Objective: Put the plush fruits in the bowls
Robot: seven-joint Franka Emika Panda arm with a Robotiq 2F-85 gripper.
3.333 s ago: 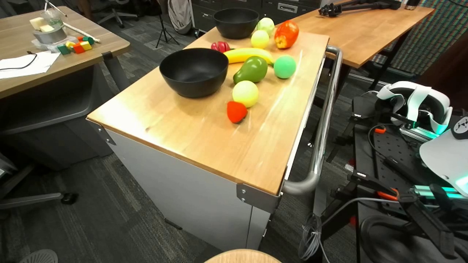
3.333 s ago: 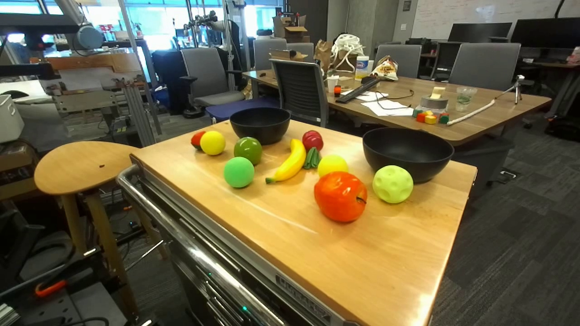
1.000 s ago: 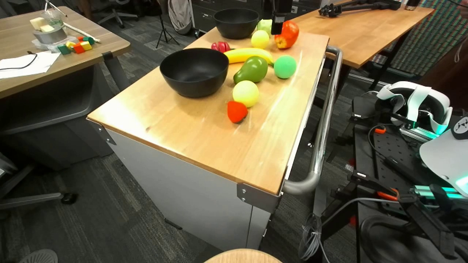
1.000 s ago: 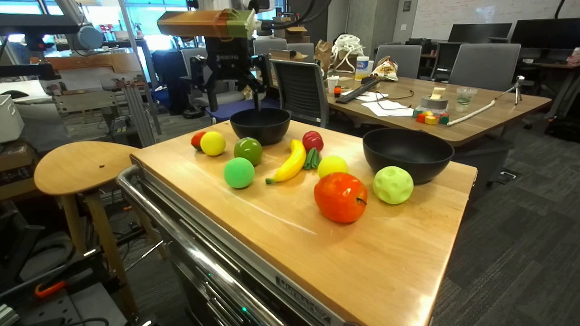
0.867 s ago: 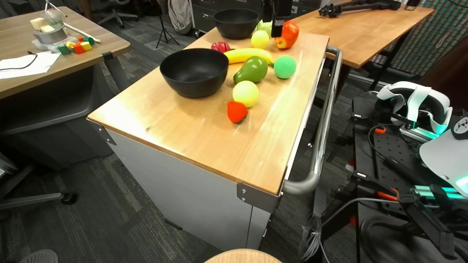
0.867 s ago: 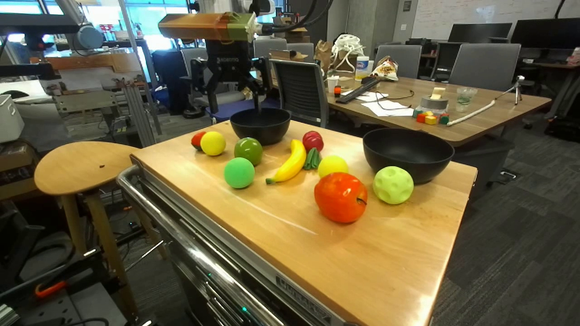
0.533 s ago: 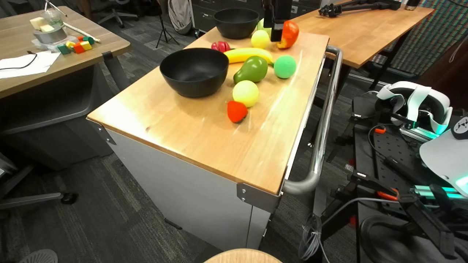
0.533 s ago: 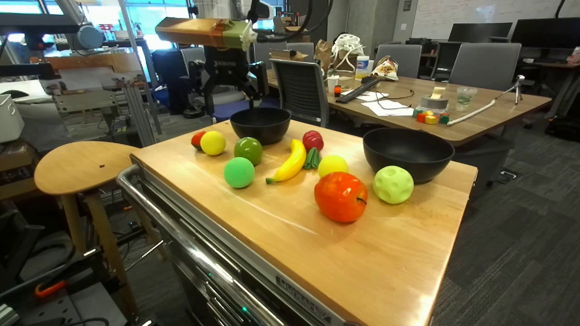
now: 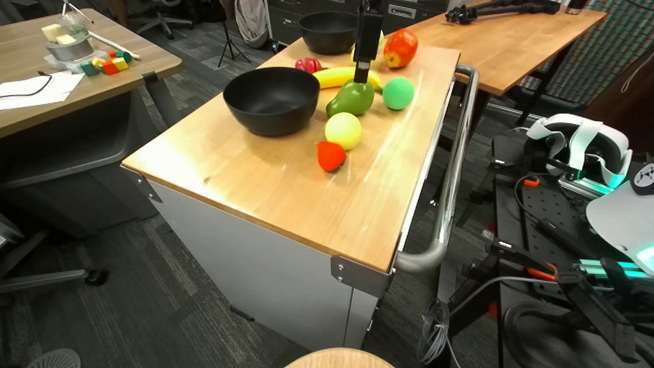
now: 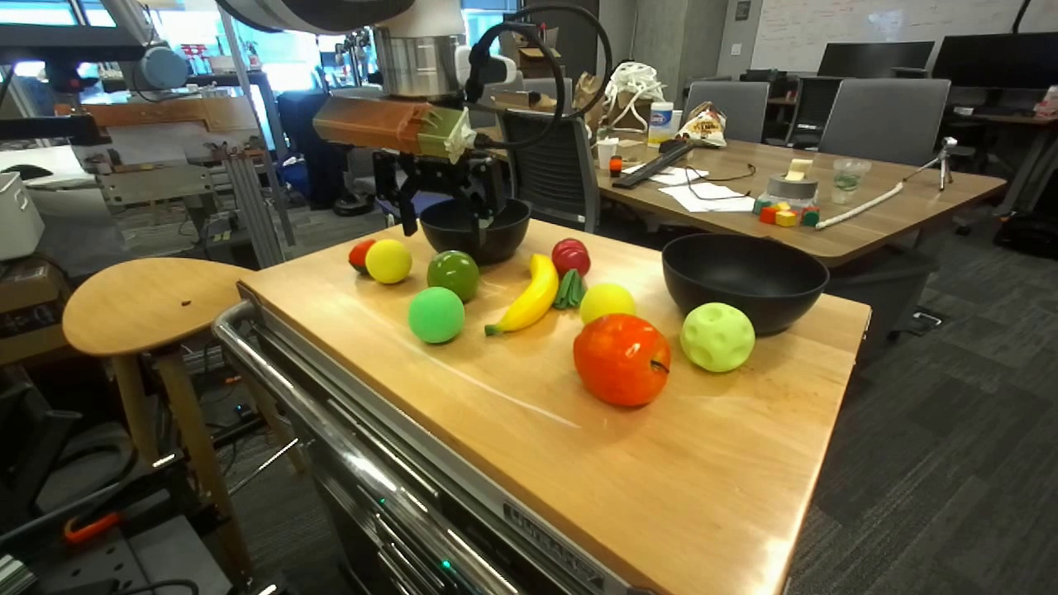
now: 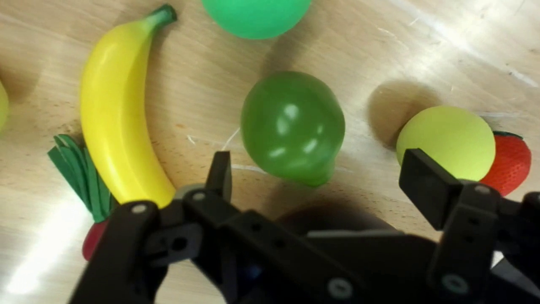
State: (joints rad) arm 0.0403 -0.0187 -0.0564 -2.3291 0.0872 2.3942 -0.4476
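Green, glossy, pear-shaped fruit (image 11: 293, 124) lies near a matte black bowl (image 9: 273, 121), end effector (image 10: 446, 227) spread above.

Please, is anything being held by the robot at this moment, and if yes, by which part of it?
Nothing is held: the tool stands wide open, and the dark green fruit lies ungripped on the wooden tabletop.
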